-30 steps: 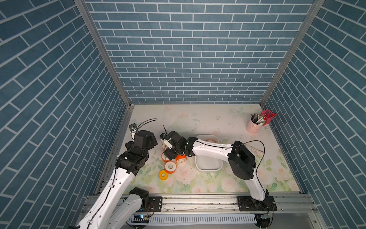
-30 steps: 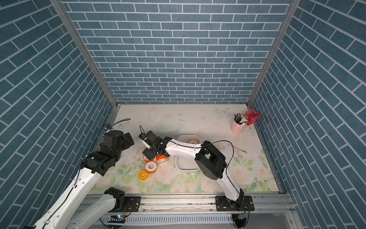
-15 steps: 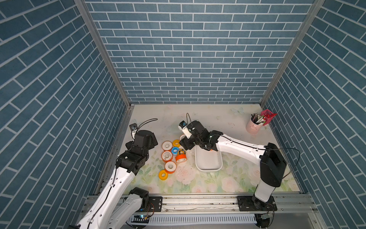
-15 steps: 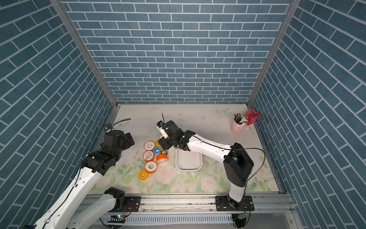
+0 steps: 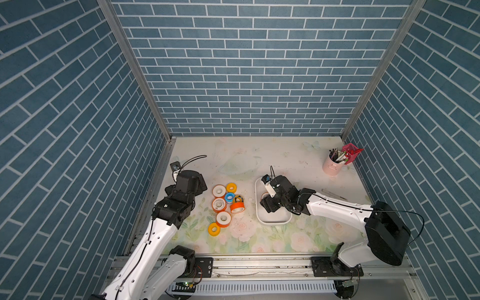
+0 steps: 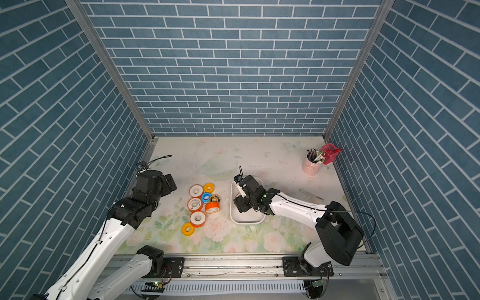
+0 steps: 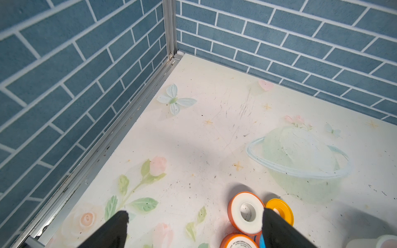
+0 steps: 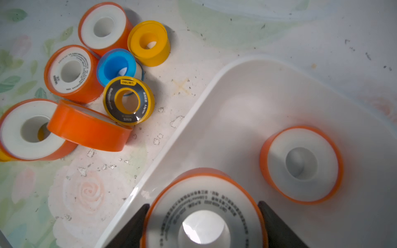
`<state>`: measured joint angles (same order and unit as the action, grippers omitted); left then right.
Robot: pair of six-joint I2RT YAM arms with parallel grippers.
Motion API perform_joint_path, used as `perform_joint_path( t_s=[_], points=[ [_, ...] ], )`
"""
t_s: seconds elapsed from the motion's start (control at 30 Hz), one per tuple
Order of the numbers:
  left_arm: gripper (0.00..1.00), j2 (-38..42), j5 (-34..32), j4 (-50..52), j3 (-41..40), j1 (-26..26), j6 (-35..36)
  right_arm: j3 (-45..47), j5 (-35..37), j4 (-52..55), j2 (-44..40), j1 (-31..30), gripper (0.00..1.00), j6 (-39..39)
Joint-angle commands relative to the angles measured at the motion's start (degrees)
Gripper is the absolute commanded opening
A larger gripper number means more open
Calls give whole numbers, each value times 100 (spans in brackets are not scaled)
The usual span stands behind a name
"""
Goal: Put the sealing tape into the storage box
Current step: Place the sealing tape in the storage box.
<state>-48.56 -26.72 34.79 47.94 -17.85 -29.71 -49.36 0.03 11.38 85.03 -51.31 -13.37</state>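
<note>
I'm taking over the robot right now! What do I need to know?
Left gripper: open, empty, near the loose rolls.
Right gripper: shut on an orange-edged tape roll, over the white tray.
Done: a second roll lies in the tray.
Left to do: let go of the held roll into the tray, then bring over the eight loose rolls.

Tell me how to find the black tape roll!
Look at the flowery table, just beside the white storage box, where a bunch of tape rolls sits. On the side facing the box, the black tape roll touches the blue roll. Only it has a black face with a yellow rim; the rest are orange, yellow or blue.
</note>
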Motion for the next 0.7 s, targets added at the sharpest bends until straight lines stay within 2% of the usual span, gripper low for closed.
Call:
perform_joint_path(
  t_s=[0.0, 0.33, 0.67],
  points=[
    [100, -29, 25, -68, -48, 44, 71, 34, -33, -340, 152, -2, 64, -178],
    [100, -46, 21, -60, -57, 44, 67, -84, 59, -500, 577, -2, 69, -99],
    [100, -72, 27, -61, -63, 44, 71, -405, 98, -372, 660, -1, 81, 27]
  ],
)
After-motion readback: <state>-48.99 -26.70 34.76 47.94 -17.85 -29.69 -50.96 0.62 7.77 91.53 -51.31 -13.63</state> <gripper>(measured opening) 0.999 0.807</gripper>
